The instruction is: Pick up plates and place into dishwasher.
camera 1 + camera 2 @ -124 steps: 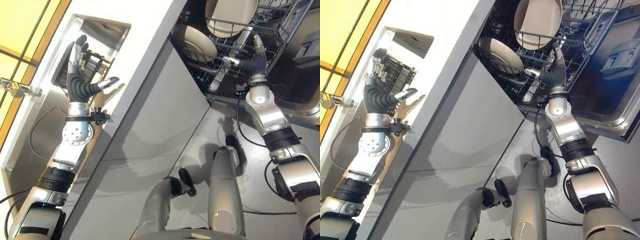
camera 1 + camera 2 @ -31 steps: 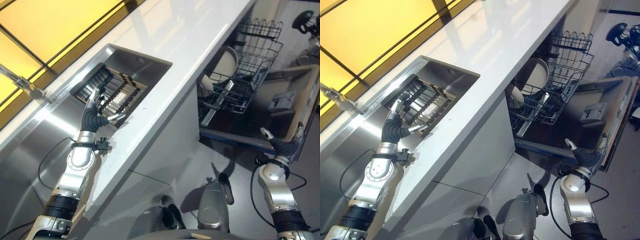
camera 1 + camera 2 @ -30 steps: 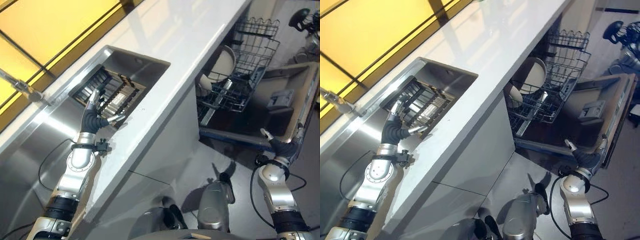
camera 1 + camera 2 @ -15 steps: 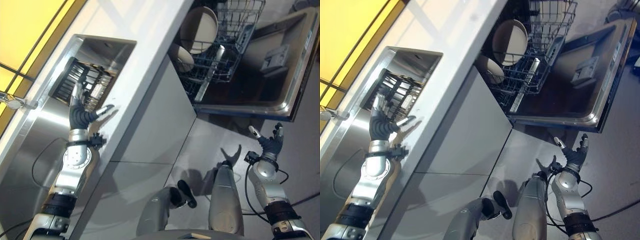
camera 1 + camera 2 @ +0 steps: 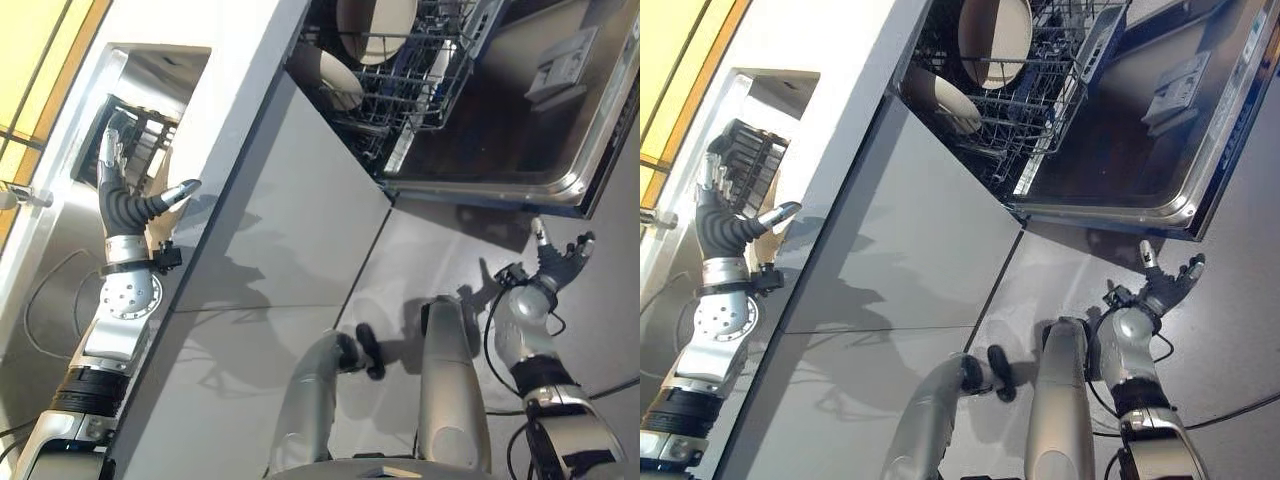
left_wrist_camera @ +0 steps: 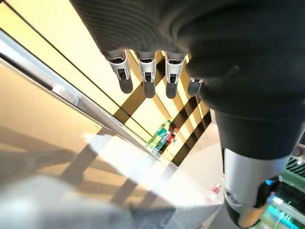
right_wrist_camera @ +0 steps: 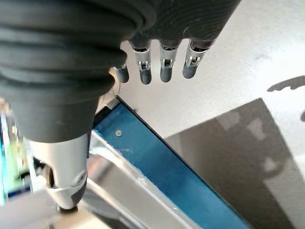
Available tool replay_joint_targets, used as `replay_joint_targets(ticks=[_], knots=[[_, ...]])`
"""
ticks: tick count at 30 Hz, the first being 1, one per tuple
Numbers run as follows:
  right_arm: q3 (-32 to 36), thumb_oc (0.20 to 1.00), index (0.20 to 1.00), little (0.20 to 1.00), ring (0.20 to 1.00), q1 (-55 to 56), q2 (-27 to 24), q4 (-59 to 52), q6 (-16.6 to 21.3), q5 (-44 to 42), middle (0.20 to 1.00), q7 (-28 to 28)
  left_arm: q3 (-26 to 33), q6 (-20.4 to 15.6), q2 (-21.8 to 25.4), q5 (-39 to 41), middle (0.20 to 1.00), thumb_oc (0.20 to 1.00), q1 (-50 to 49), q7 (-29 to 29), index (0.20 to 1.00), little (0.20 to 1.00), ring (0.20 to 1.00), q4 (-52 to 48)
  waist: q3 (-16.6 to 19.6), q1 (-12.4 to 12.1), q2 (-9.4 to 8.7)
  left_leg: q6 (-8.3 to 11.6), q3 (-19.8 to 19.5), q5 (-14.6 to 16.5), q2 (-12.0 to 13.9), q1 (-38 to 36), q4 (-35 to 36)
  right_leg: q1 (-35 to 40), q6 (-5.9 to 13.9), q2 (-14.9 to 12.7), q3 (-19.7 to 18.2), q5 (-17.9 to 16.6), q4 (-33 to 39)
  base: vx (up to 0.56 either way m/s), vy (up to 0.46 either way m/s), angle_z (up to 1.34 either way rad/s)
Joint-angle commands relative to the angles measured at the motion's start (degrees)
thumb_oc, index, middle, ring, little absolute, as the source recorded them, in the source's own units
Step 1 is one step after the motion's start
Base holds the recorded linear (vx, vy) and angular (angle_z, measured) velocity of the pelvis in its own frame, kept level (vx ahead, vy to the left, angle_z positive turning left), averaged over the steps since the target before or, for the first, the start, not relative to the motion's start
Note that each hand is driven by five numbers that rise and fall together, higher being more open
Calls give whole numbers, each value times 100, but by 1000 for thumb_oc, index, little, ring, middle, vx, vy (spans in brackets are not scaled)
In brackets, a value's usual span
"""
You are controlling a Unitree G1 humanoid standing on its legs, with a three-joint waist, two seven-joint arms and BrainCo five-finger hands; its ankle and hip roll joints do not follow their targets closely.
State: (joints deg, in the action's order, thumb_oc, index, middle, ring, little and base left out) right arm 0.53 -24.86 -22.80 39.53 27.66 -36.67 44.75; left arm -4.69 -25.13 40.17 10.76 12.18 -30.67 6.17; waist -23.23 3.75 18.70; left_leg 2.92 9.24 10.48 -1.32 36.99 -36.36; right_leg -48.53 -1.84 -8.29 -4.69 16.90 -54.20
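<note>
1. The white counter (image 5: 250, 60) ran across the scene with grey cabinet fronts (image 5: 290, 210) below it, and it stood between the sink on the robot's left and the dishwasher on its right

2. The dishwasher door (image 5: 1140, 150) lay folded down and fully open, which left the lower rack (image 5: 1040, 90) pulled out over it and reachable from above

3. The sink (image 5: 135, 120) was sunk into the counter, and a dark ribbed drying rack (image 5: 745, 150) sat inside it; whether any plate remained in there could not be told

4. Two pale plates were already loaded on edge between the rack's wires, one large plate (image 5: 992, 35) further back and a second plate (image 5: 940, 100) nearer the counter, standing apart so that water could likely reach both faces

5. The left hand (image 5: 125, 195) was raised at the sink's edge just beside the drying rack, fingers straight and thumb spread, holding nothing; it looked placed for a reach into the sink, probably for the next plate

6. The right hand (image 5: 1168, 278) hung low over the floor, below the door's front edge and well apart from the rack, fingers (image 7: 162, 67) relaxed and empty, seemingly moving in toward the door's edge
</note>
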Motion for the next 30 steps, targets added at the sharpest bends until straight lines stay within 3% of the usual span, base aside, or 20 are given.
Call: replay_joint_targets(ticks=[1, 6, 8, 9, 11, 12, 14, 18, 21, 30], knots=[[165, 1000, 1000, 1000, 1000, -711, -147, 69, 542, -328, 1000, -191, -785, -140, -787, 38, 1000, 1000, -248, -117, 1000, 1000, 1000, -191, -657, 138, 603, -132, 1, -865, 207, 331, 366, 104, -286, 187, 209, 924, -986, 115, 83, -67], [189, 1000, 1000, 1000, 1000, -1192, -416, -18, 457, -275, 1000, -167, -655, -29, -721, 184, 1000, 1000, -195, 149, 1000, 1000, 1000, -327, -657, 79, 684, -278, 173, -376, 64, 754, -454, -290, -405, -39, 229, 1235, -1760, 90, 24, 14], [341, 1000, 1000, 1000, 1000, -1513, -629, 59, 447, -633, 1000, -504, -677, 9, -630, 270, 1000, 1000, -160, 240, 1000, 1000, 1000, -338, -657, 62, 697, -281, 208, -7, -45, 947, -1021, -414, -406, -184, 182, 1537, -2248, 108, -60, 16], [370, 1000, 1000, 1000, 1000, -1640, -684, 132, 485, -792, 1000, -663, -659, -5, -615, 273, 1000, 1000, -155, 275, 1000, 1000, 1000, -336, -657, 26, 731, -338, 258, -130, -25, 1089, -1044, -598, -442, -209, 210, 1409, -2337, 41, -59, 28], [459, 1000, 1000, 1000, 1000, -1934, -831, 203, 399, -1145, 1000, -1015, -661, -63, -573, 313, 1000, 1000, -192, 334, 1000, 1000, 1000, -319, -657, 7, 731, -294, 285, 183, -87, 1217, -1483, -687, -424, -282, 141, 1704, -2763, 31, -46, 29], [477, 1000, 1000, 1000, 1000, -2059, -878, 246, 369, -1347, 1000, -1339, -647, -82, -583, 303, 1000, 1000, -186, 354, 1000, 1000, 1000, -318, -657, -19, 761, -340, 338, 48, -60, 1345, -1476, -862, -464, -303, 172, 1570, -2817, 98, -51, 15], [399, 1000, 1000, 1000, 1000, -2310, -984, 193, 251, -1701, 1000, -2209, -663, -163, -585, 269, 1000, 1000, -222, 431, 1000, 1000, 1000, -312, -657, -47, 761, -293, 326, 297, -107, 1455, -1810, -926, -466, -348, 97, 1808, -3105, 47, -40, 8], [45, 1000, 1000, 1000, 1000, -2378, -1024, -462, 317, -1464, 1000, -3751, -489, -300, -522, 347, 1000, 1000, -366, 627, 1000, 1000, 1000, -298, -657, -69, 737, -264, 355, 350, -28, 1769, -2054, -1214, -474, -383, 36, 1881, -3385, 0, 0, 0], [-162, 1000, 1000, 1000, 1000, -2152, -1036, -1017, 325, -1107, 1000, -4398, -268, -254, -552, 392, 1000, 1000, -371, 839, 1000, 1000, 1000, -200, -657, -40, 634, -256, 344, 347, 53, 1850, -2119, -1272, -439, -380, 36, 1831, -3358, 0, 0, 0], [-530, 1000, 1000, 1000, 1000, -1680, -1192, -2539, -160, 39, 1000, -4933, 78, -33, -555, 440, 1000, 1000, -274, 1136, 1000, 1000, 1000, -210, -657, -75, 283, -202, 168, 121, 164, 1532, -1697, -857, -337, -341, 266, 1525, -2655, 9, -2, -4]])
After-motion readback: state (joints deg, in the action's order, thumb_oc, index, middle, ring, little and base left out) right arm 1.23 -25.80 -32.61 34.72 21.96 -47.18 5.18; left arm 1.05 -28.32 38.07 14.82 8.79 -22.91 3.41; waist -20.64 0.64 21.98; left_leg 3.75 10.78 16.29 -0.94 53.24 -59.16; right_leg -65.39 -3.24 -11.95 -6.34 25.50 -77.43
